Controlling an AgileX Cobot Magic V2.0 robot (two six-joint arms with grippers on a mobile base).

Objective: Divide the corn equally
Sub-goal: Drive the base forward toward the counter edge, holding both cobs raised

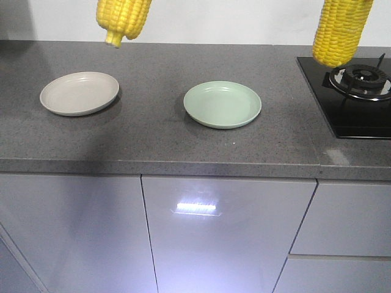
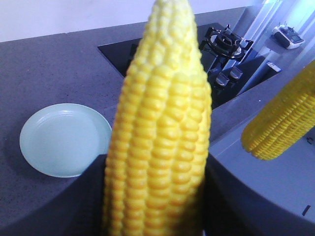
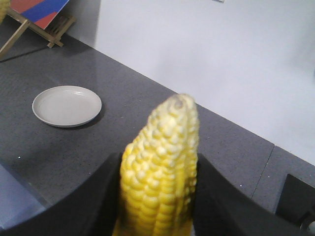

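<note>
while clamped in left end effector [image 2: 155,206] and right end effector [image 3: 157,206], each corn cob [image 1: 122,18] vertical, tip down

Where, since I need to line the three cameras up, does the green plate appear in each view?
Front-facing: green plate in the middle of the countertop, right of the beige plate.
Left wrist: lower left, beside the held corn cob.
Right wrist: not in it.
Shared landmark: gas burner, far right in front-facing, top centre-right in left wrist.

Speckled matt stone counter [image 1: 159,140], glossy glass hob [image 1: 321,85], bumpy corn [image 2: 157,147], smooth green plate [image 1: 222,104]
</note>
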